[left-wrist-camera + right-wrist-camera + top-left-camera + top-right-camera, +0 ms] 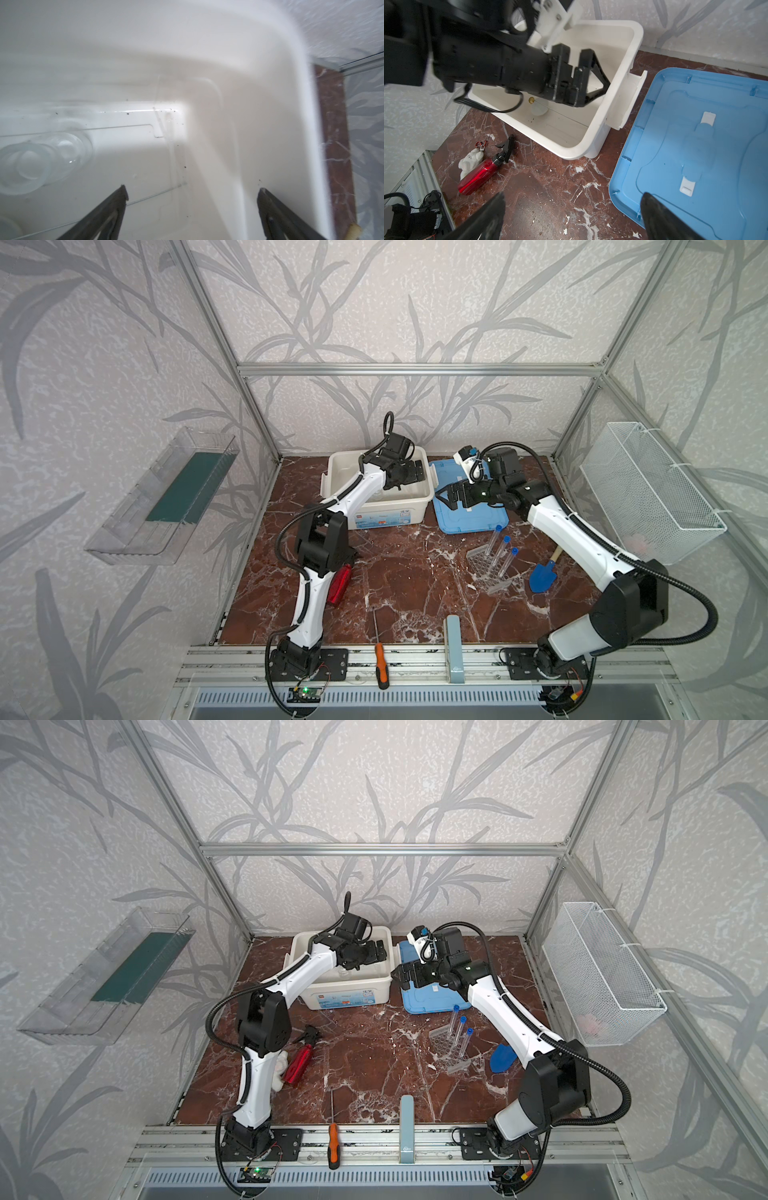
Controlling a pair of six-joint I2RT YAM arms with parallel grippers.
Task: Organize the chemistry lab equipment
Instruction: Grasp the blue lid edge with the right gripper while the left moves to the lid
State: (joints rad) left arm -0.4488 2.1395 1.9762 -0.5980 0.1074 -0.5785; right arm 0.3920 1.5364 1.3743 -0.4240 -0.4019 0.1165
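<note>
Three long clear blue-capped tubes (500,553) stand tilted in a clear holed rack (478,562) on the desk (395,572), right of its middle. A small clear glass jar (41,158), a small white round dish (538,108) and a thin clear dropper (560,113) lie on the floor of a white bin (386,518) at the desk's far edge.

The left tool (193,191) hangs inside the bin with its fingers spread wide and nothing between them. The right tool (573,195) hovers high over the gap between the bin and a blue lid (469,518) lying flat just to the bin's right, also spread wide and empty.

A blue scoop (542,576) lies near the rack, toward the right edge. A red spray bottle (299,1063) lies near the left edge beside a small white toy (471,162). An orange-handled screwdriver (381,664) and a grey-blue block (453,647) cross the front edge onto the metal rail.

The desk top is reddish-brown marble pattern with white veins and scuffs. The walls carry pale wallpaper with grey leaves, behind an aluminium frame. A clear shelf (166,497) hangs on the left wall, a white mesh basket (648,489) on the right.
</note>
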